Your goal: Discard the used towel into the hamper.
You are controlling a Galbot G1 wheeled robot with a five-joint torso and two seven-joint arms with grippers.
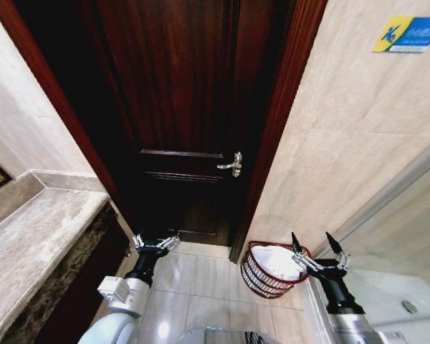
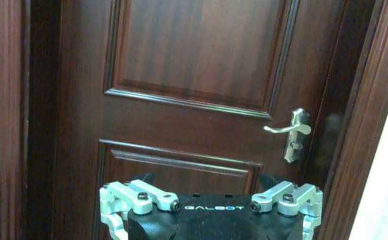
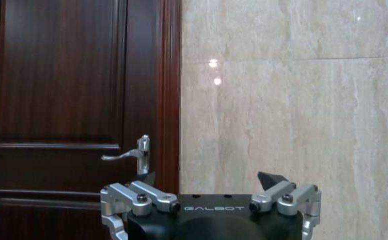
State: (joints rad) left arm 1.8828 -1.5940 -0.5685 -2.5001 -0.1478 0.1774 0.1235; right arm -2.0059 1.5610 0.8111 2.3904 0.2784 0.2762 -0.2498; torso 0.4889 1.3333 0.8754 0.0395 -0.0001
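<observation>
Towel [image 1: 276, 261] sits in hamper [image 1: 261, 281] — both tools spread apart, empty: right tool [image 1: 317, 247] beside rim, left tool [image 1: 156, 242] low by door; keep clear, don't snag.

The scene is viewed downward from head height; the closed door [image 1: 179, 107] and its handle [image 2: 288, 131], probably near, are faced level by both wrist cameras.
</observation>
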